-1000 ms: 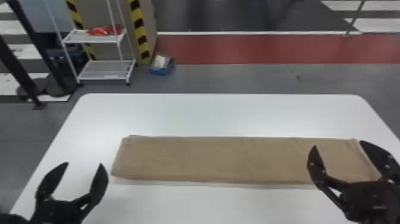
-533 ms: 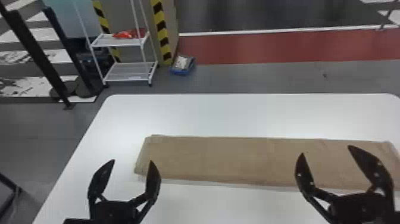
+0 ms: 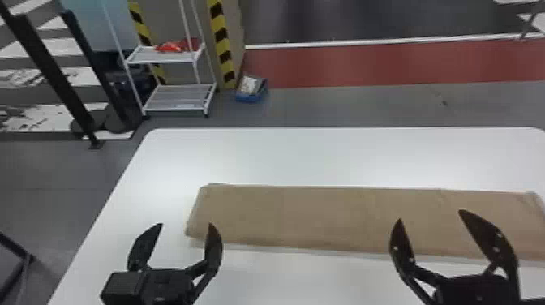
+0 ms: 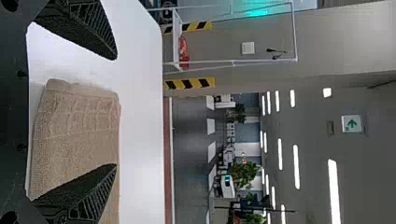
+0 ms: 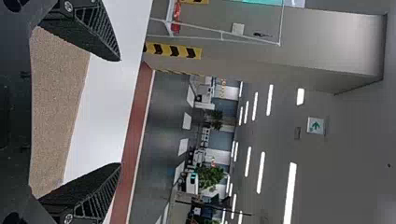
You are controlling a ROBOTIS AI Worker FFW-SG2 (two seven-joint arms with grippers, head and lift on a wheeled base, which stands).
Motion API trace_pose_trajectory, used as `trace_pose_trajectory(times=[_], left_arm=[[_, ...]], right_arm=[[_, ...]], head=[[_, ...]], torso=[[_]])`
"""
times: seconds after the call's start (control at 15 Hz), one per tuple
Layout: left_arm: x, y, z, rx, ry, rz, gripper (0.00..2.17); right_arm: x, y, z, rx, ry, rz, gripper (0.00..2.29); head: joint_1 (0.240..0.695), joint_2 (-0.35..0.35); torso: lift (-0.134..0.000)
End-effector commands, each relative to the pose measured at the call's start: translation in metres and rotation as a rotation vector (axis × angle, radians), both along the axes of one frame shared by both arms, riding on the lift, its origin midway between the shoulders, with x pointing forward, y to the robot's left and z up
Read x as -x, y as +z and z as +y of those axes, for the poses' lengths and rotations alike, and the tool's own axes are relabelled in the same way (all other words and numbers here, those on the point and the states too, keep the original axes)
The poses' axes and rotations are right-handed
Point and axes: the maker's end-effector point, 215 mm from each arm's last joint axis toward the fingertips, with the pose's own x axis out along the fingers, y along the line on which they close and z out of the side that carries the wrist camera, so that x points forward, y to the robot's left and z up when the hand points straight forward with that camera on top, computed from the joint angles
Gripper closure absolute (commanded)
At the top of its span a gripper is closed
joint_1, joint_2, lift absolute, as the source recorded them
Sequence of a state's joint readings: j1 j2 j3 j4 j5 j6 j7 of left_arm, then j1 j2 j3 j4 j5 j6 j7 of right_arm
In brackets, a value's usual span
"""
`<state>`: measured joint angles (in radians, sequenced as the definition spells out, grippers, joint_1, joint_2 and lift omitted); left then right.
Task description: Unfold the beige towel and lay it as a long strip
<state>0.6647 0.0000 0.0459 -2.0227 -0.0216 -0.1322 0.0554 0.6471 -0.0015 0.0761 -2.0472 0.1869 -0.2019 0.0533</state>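
Lying flat on the white table, the beige fabric towel is seen as a long strip; the black left pincer and black right pincer are held open.

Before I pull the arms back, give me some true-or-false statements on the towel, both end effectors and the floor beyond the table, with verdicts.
1. The beige towel lies as a long strip on the white table. True.
2. The left end effector and the right end effector are both open. True.
3. The towel's long sides run from the table's near edge to its far edge. False: they run left to right.
4. The right end effector is clamped on the towel. False: it holds nothing.
5. A blue container sits on the floor beyond the table. True.
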Motion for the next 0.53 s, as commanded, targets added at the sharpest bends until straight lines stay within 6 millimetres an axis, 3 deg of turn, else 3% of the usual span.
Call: trace_pose_trajectory(times=[0.0,0.13,0.47], left_arm=[[-0.0001,0.0093,0.0111,0.009,0.02,-0.039,0.05],[0.0028,0.0159,0.0162,0.02,0.029,-0.083,0.05],[0.0054,0.011,0.0177,0.018,0.029,-0.074,0.05]], right_arm=[[-0.0016,-0.0008,0.0009,-0.015,-0.002,0.007,0.08],[-0.0024,-0.0019,0.0001,-0.023,-0.004,0.013,0.08],[-0.0019,-0.0014,-0.0003,-0.033,-0.005,0.013,0.08]], head=[[0.695,0.138],[0.695,0.154],[0.695,0.165]], torso=[[-0.111],[-0.111],[-0.111]])
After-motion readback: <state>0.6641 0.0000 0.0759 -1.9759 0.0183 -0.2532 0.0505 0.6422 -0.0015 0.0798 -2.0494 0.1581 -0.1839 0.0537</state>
